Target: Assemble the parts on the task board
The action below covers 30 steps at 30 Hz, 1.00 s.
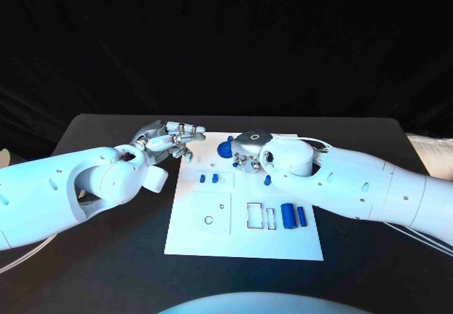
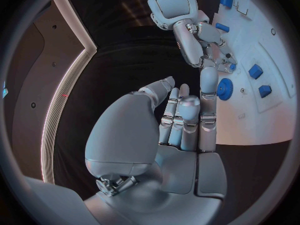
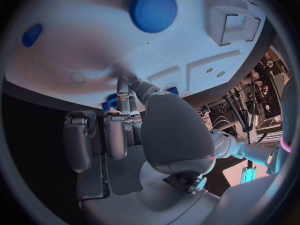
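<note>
The white task board lies in the middle of the table. My left hand hovers at its far left corner, fingers apart and holding nothing; its palm faces the board. My right hand reaches down at the far middle of the board, fingertips close beside a round blue knob. Whether those fingers grip anything is hidden. Two small blue parts stand left of centre. Two blue cylinders lie at the right, and another blue part peeks from under my right arm.
The board has a raised square plate and empty rectangular slots. Black table surface surrounds the board on all sides. My right forearm crosses above the board's right edge.
</note>
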Motion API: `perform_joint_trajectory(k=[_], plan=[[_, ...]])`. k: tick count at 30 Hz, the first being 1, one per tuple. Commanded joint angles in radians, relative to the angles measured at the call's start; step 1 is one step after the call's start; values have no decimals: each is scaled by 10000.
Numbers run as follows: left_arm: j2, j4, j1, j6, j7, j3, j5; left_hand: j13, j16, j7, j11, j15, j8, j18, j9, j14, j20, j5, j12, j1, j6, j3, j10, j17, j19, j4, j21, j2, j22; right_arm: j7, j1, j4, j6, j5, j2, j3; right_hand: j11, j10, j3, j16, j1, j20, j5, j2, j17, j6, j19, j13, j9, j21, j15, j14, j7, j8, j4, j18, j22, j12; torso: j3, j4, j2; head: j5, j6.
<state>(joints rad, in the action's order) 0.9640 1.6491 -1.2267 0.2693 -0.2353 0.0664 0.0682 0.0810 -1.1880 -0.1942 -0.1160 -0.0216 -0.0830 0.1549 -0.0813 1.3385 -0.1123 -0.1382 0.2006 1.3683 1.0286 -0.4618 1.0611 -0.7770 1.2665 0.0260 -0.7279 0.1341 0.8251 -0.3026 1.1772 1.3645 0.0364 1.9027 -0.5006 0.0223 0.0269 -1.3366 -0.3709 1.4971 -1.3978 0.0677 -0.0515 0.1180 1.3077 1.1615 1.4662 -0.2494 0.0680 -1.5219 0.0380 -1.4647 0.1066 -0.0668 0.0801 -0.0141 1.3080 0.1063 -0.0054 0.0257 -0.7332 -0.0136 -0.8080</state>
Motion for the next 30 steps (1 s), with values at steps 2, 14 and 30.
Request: perform_joint_trajectory(k=[2,14,30], plan=[[-11,28,-7,11,-18,-5,29,-9,-26,19,-21,-21,-22,180,13,-47,-70,-16,58,31,-74,5,-69,9,-26,42,52,-33,-9,-286,-179,-177,-880,171,-67,155,-53,-33,12,108,-134,-75,27,-136,1787,20,652,-118,18,45,94,-873,-124,0,-106,-43,2014,139,0,-2,1,6,-15],[-5,28,-7,20,-9,-5,29,-11,-21,14,-26,-25,-20,177,17,-52,-72,-15,63,32,-87,6,-83,23,-23,44,45,-33,-2,-140,-180,-151,-857,212,-127,156,-123,113,127,114,-276,-197,29,-70,1790,1,926,-828,-5,-325,131,-880,-171,17,-398,84,2441,748,3,-9,0,37,-31],[3,38,-7,29,-3,-4,29,-11,-21,14,-26,-25,-20,177,17,-52,-72,-15,63,32,-87,6,-83,23,-23,44,45,-33,-2,41,-179,-196,-856,270,-178,177,-332,794,464,313,-113,-387,52,-174,2060,-80,1046,-7751,-18,-489,351,-939,-361,2,-689,141,2628,7945,8,-14,-5,78,-62]])
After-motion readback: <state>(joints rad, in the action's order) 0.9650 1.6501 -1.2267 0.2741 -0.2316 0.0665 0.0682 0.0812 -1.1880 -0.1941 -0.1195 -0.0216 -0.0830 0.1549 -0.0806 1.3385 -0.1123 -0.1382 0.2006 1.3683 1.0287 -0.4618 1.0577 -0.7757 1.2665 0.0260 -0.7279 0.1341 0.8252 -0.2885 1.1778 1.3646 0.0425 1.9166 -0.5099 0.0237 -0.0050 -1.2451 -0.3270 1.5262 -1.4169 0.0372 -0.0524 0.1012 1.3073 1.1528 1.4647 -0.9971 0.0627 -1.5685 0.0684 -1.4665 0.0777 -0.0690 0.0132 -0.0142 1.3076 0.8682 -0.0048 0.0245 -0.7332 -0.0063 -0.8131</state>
